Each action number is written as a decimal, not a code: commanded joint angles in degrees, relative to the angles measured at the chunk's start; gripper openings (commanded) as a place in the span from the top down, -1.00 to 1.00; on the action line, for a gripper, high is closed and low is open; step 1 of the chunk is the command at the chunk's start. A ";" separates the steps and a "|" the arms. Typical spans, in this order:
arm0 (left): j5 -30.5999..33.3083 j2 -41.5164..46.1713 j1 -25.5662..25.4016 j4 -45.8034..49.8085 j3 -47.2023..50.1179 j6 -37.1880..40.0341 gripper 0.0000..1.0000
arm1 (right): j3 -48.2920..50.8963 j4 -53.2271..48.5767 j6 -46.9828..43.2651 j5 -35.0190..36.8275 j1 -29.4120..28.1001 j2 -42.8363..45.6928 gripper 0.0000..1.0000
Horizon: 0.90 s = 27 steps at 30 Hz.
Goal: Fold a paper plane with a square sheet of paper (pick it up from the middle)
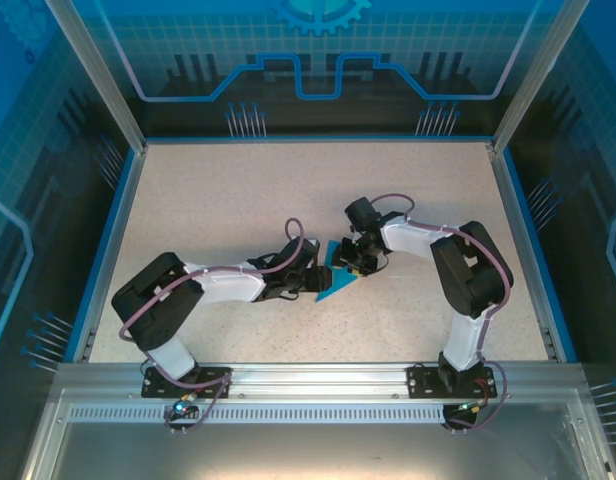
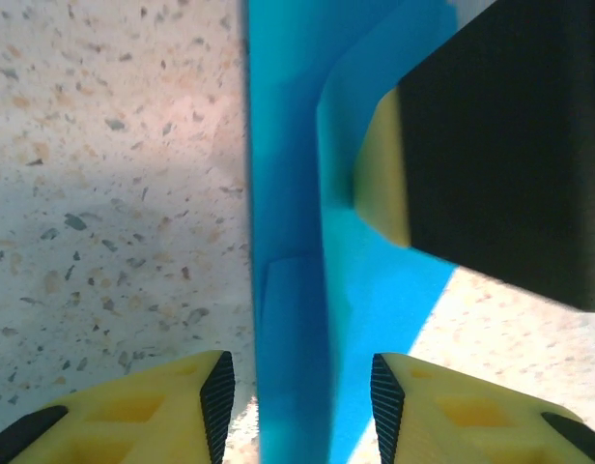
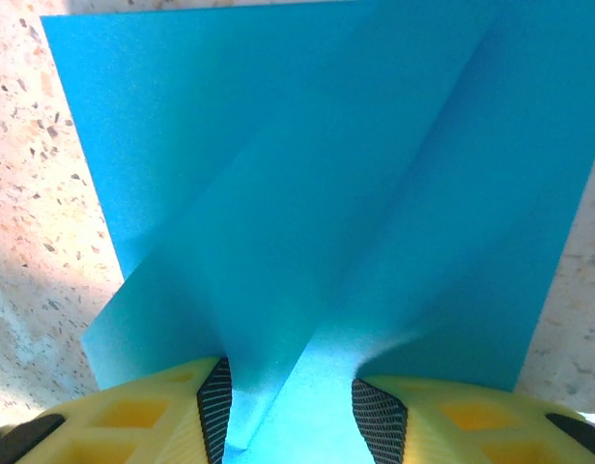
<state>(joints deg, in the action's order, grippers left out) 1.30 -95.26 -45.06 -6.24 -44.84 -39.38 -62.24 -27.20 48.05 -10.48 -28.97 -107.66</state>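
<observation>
The square sheet of paper (image 1: 333, 287) is teal-blue and creased, lying mid-table between both grippers. In the left wrist view it (image 2: 288, 193) rises as a narrow ridge between my left gripper's (image 2: 299, 377) jaws, with a gap on each side, so that gripper is open. My right gripper's finger (image 2: 491, 155) presses on the sheet just beyond. In the right wrist view the sheet (image 3: 326, 174) spreads out with diagonal creases and lies under my right gripper's (image 3: 286, 387) open pads. From above, the left gripper (image 1: 316, 272) and right gripper (image 1: 354, 263) nearly meet. The paper plane is still being folded from this sheet.
The speckled table (image 1: 238, 200) is bounded by a blue rim (image 1: 518, 240) and clear enclosure walls. A metal rail (image 1: 308, 380) carrying both arm bases runs along the near edge. Both arms bend inward toward the centre.
</observation>
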 commanded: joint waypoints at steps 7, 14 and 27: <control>-4.45 4.20 0.23 -9.33 4.23 -7.38 0.43 | 5.65 -6.90 0.71 15.36 0.23 -12.22 0.02; -9.36 -0.18 0.51 -14.49 4.47 -7.82 0.64 | 5.50 -6.55 1.13 13.65 0.26 -13.30 0.01; -6.98 -4.31 0.53 -11.24 3.09 -7.32 0.69 | 5.81 -6.31 1.42 13.44 0.43 -13.78 0.01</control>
<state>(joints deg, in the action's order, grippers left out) -6.04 -98.61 -44.80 -18.68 -40.66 -46.63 -63.51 -28.51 49.15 -10.57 -28.99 -108.60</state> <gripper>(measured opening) 0.156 0.494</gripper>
